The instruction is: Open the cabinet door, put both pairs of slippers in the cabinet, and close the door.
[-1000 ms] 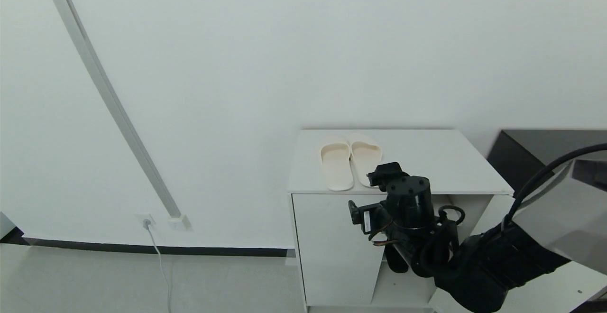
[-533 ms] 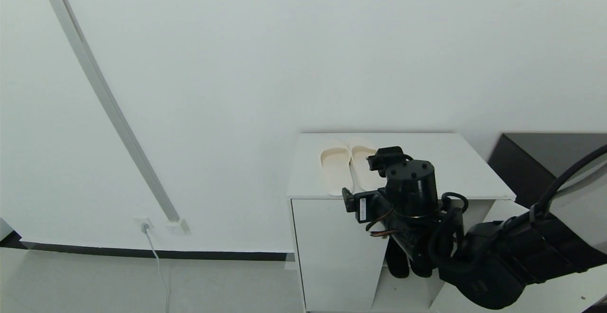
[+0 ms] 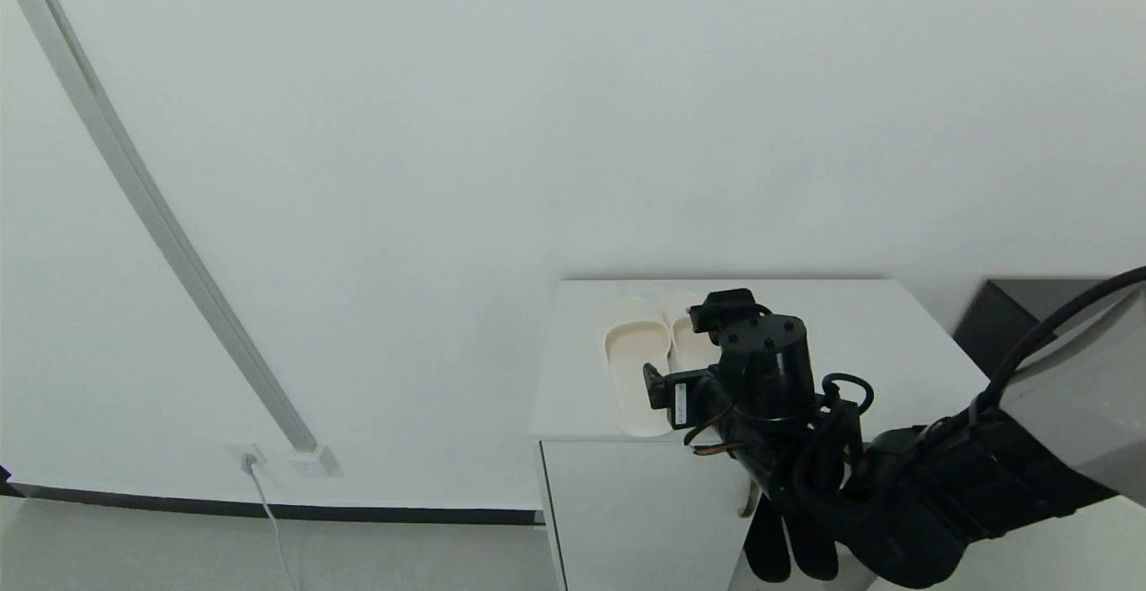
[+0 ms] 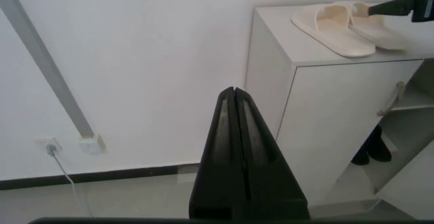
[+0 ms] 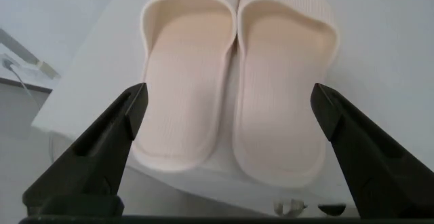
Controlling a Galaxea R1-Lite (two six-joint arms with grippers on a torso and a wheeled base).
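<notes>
**Right gripper spread over the cream slippers on the cabinet top**

The right gripper (image 5: 229,94) is spread wide, with nothing between its fingers (image 5: 102,149). It hovers at the heel end of the cream slippers (image 5: 230,75), one finger to each side of the pair. Whether either finger touches a slipper cannot be told. The right arm (image 3: 770,376) reaches in over the front edge of the cabinet top (image 3: 859,340).

The cream slippers lie side by side and touching, soles down. Their heels are near the front edge and their toes point to the wall. They sit on the left part of the white cabinet (image 4: 271,68).

The left gripper (image 4: 234,95) is pressed together and holds nothing. It hangs low, off the cabinet's left side, well apart from both pairs.

Below the top, the left door (image 4: 339,129) is closed, with a small handle (image 4: 391,99) at its inner edge. The right half of the cabinet stands open. Inside it, under a shelf (image 4: 413,102), a dark pair of slippers (image 4: 371,149) stands on end, close together.

A grey cable strip (image 3: 152,215) runs slanting down the white wall (image 3: 537,125) to a socket (image 3: 246,461), where a cord is plugged in. A dark piece of furniture (image 3: 1012,313) stands just right of the cabinet.
</notes>
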